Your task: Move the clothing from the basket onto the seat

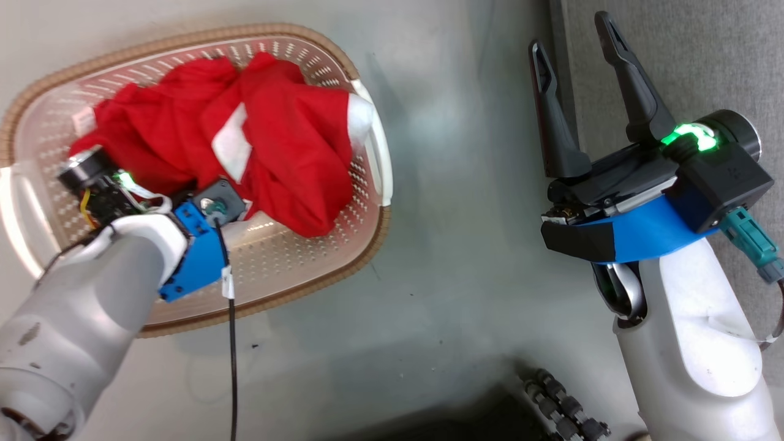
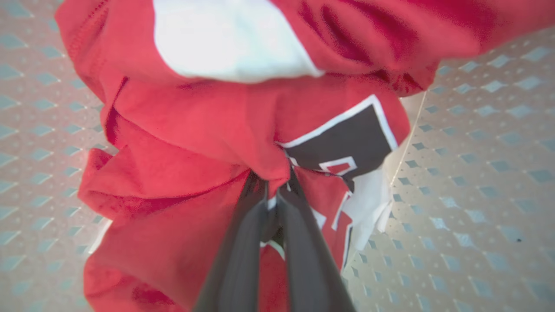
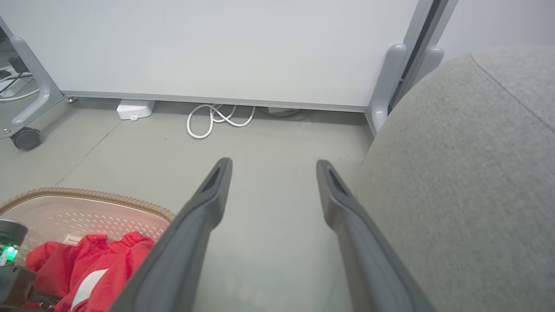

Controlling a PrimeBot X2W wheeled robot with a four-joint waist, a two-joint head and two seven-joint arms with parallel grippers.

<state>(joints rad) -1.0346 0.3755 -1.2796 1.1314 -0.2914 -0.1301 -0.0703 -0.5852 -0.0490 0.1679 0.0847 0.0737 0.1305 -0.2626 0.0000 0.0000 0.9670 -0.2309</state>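
Note:
Red clothing [image 1: 263, 141] with white patches lies bunched in the oval cream basket [image 1: 294, 32] on the floor at the left. My left arm reaches down into the basket, and its wrist [image 1: 208, 211] sits at the heap's near edge. In the left wrist view my left gripper [image 2: 273, 177] is shut on a fold of the clothing [image 2: 195, 130], beside a black white-edged numeral [image 2: 342, 143]. My right gripper [image 1: 571, 32] hangs open and holds nothing, at the edge of the grey seat [image 1: 704, 55]. The seat [image 3: 468, 173] lies to the right of the right gripper [image 3: 273, 164].
Bare grey floor [image 1: 459, 184] separates basket and seat. Beyond it stands a white panel on a wheeled frame, with a caster [image 3: 26, 138], a white box [image 3: 134, 108] and a looped white cable [image 3: 217, 119] at its foot. A dark ribbed part [image 1: 557, 392] sits at the bottom edge.

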